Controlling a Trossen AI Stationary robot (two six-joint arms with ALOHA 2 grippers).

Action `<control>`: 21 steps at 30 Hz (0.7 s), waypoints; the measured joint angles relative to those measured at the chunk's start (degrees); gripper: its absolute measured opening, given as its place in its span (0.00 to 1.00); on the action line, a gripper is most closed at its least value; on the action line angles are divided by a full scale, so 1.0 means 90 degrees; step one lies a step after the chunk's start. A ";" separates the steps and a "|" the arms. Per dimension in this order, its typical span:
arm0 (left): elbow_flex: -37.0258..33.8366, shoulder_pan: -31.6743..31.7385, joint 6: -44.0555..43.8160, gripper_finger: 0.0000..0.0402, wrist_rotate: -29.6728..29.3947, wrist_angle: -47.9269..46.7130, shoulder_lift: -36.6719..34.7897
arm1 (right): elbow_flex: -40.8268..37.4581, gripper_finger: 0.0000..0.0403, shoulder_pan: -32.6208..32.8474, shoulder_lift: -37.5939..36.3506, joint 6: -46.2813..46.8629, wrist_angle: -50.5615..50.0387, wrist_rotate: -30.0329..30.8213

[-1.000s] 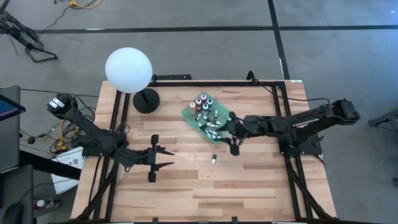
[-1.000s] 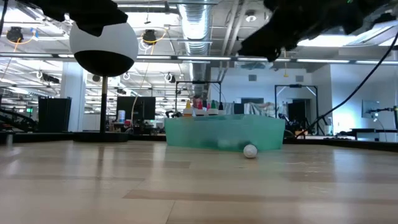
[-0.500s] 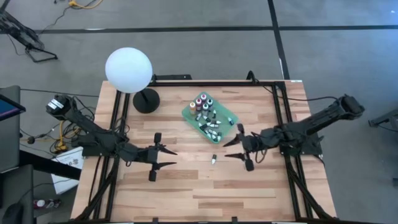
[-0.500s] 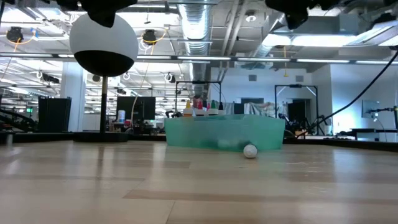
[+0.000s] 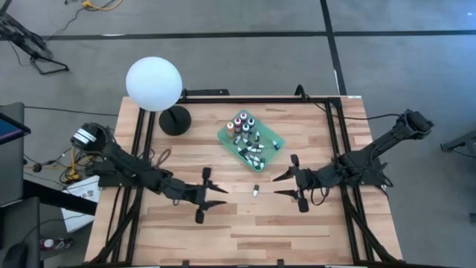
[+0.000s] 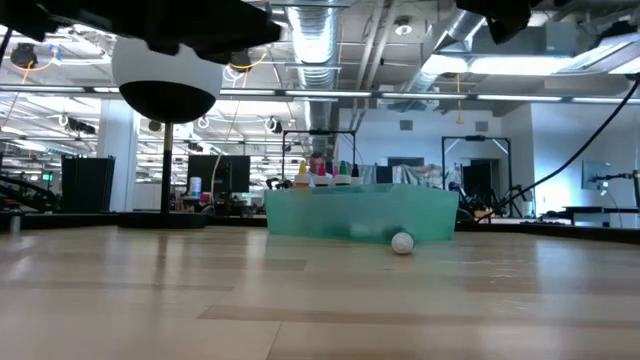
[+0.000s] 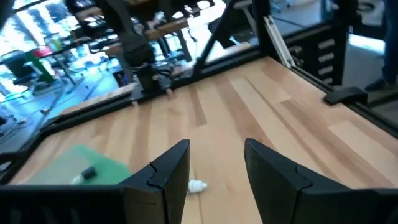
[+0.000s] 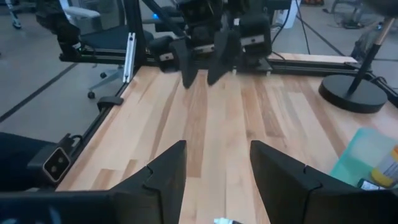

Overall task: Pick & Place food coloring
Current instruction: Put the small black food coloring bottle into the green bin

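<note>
From above, the green tray (image 5: 252,141) sits near the middle of the table and holds most of the food coloring bottles (image 5: 246,134), some upright, some lying down; one stray bottle (image 5: 255,190) lies on the bare wood just clear of the tray's near edge, which is probably why both arms face it; the left gripper (image 5: 218,196) moves toward that bottle from the left with its fingers spread, and the right gripper (image 5: 280,184) stands on the other side, fingers likewise apart, holding nothing; the stray's long axis seems to run roughly toward the tray, though it is too small to be sure.

At table height, the stray bottle (image 6: 402,242) rests on the wood in front of the tray (image 6: 300,220), showing a round white end to the camera, so its length points roughly along this line of sight; upright caps (image 6: 320,176) rise above the tray's rim.

From the left wrist, the stray bottle (image 7: 197,185) lies between the open fingers (image 7: 166,168), white cap foremost, beside the tray's corner (image 7: 74,163).

From the right wrist, the fingers (image 8: 163,171) stand parted with the tray (image 8: 367,155) off to one side.
</note>
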 joint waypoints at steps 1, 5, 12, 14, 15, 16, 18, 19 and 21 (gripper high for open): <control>0.0135 0.0047 0.0050 0.37 0.0123 -0.0002 0.0205 | 0.0000 0.42 0.0061 0.0000 0.0048 -0.0023 0.0038; 0.0782 0.0240 0.0211 0.37 0.0535 -0.0273 0.0879 | -0.0002 0.41 0.0331 0.0000 0.0100 -0.0048 0.0285; 0.2176 0.0600 0.0275 0.37 0.0784 -0.1418 0.1921 | 0.0000 0.41 0.0826 0.0000 0.0233 -0.0067 0.0707; 0.2575 0.0707 0.0157 0.37 0.0777 -0.1876 0.2135 | -0.0002 0.41 0.0969 0.0000 0.0268 -0.0089 0.0850; 0.2786 0.0759 0.0094 0.37 0.0775 -0.2114 0.2252 | -0.0002 0.40 0.1041 0.0000 0.0270 -0.0089 0.0913; 0.2983 0.0810 0.0037 0.37 0.0773 -0.2352 0.2354 | -0.0002 0.40 0.1116 0.0000 0.0271 -0.0089 0.0986; 0.3366 0.0901 -0.0038 0.37 0.0814 -0.2893 0.2539 | -0.0002 0.40 0.1234 0.0000 0.0271 -0.0091 0.1103; 0.3567 0.0950 -0.0090 0.37 0.0933 -0.3116 0.2660 | -0.0002 0.39 0.1284 0.0000 0.0270 -0.0100 0.1161; 0.3932 0.1043 -0.0155 0.37 0.1092 -0.3599 0.2889 | -0.0002 0.39 0.1367 0.0000 0.0270 -0.0105 0.1270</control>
